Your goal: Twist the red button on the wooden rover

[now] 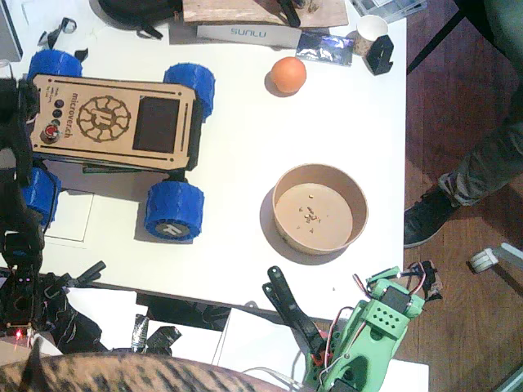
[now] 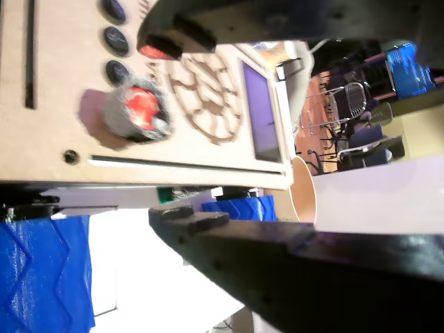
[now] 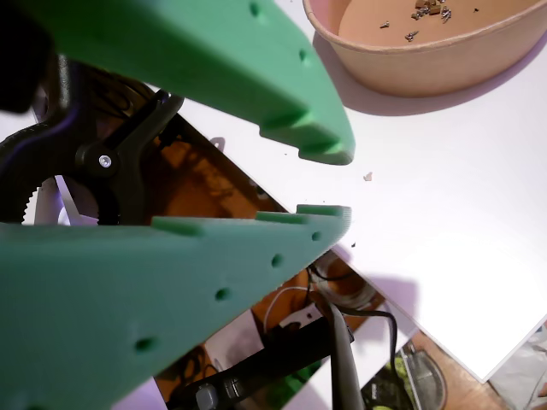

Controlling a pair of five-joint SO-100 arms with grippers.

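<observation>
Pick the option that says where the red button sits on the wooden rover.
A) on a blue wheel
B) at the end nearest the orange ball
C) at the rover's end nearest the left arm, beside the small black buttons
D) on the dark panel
C: the red button sits at the end of the wooden rover nearest the left arm, just past the black buttons, away from the dark panel.

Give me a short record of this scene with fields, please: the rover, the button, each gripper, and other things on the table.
rover: on table, left side, four blue wheels
red button: on rover's deck, not gripped
left gripper: black, open, jaws either side of the button
right gripper: green, open, empty, at table's near edge
bowl: right of rover, few small screws and metal bits inside
orange ball: beyond the bowl
</observation>
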